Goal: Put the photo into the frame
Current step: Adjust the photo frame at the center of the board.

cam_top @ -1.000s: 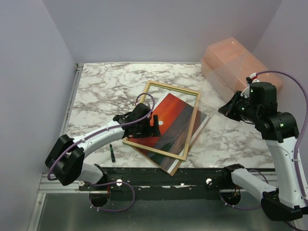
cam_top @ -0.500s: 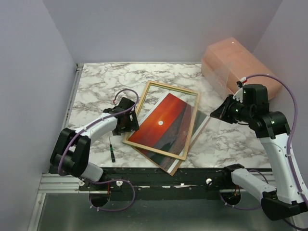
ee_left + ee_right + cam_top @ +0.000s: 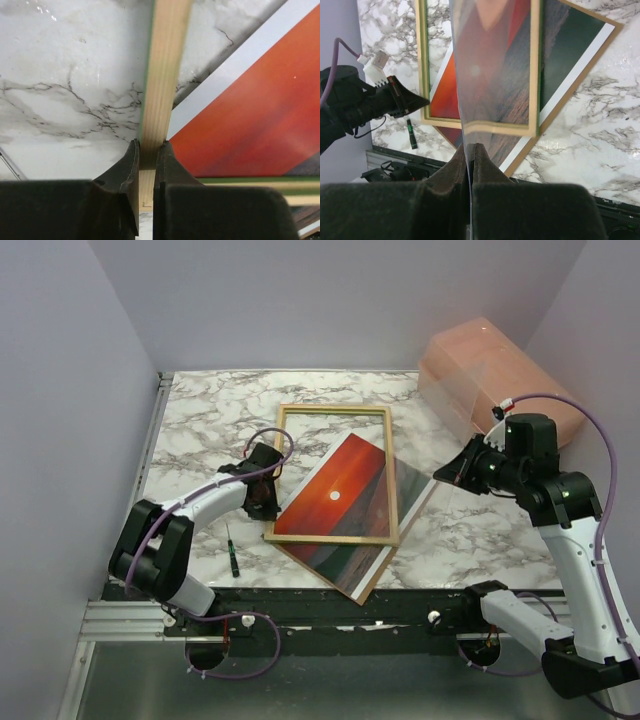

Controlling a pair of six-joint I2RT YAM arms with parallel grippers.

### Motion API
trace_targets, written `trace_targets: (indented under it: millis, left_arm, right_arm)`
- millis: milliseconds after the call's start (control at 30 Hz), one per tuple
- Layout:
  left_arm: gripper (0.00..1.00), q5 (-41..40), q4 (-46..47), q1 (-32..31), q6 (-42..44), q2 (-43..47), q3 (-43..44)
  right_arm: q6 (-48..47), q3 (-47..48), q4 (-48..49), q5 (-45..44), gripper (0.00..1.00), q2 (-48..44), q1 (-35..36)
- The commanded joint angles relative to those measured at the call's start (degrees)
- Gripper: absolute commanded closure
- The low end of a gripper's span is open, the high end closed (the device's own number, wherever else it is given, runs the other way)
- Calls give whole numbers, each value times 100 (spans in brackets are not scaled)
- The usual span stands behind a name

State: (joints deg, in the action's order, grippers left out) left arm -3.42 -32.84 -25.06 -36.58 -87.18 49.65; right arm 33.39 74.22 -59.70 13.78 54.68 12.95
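grips the frame (image 3: 162,75) by one pale wooden rail, with the left gripper (image 3: 146,147) shut on it from both sides and a thin green edge showing along the rail's left side. shows bare marble table (image 3: 65,75) left of those fingers and the photo (image 3: 260,115) right of them, just ahead: red-orange, flat beneath the frame, skewed against it, on a brown backing board (image 3: 564,96). pinches a clear sheet (image 3: 490,75) in the right gripper (image 3: 469,150), closed on its near edge, with the sheet rising straight ahead of the fingertips and frame and photo visible through it. places a small dark tool (image 3: 232,558) on the marble, behind the left fingers, apart from the frame.
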Motion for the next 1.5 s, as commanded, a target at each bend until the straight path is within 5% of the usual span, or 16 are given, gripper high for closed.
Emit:
trace_targets:
  millis: [0,467,900,1133,1467]
  left_arm:
    - [99,87,12,-29,-293,555,-247]
    - [100,-100,-401,-1257,-809,1997,-614]
    - [100,-341,-67,-2234,-1773,1370,-1032]
    - [26,-407,-167,-2355,-1904,1467,-1054]
    - [25,-320,147,-2104,-1907,1552,-1252]
  right_arm:
    - [104,-66,196,305,99,-100,1]
    - [234,-264,484,675,99,-211,6]
    - [341,-751,1239,1206,99,-226,6]
    - [316,-875,1676,1418,99,-63,2]
    - [286,-540,1743,826,100,321,1]
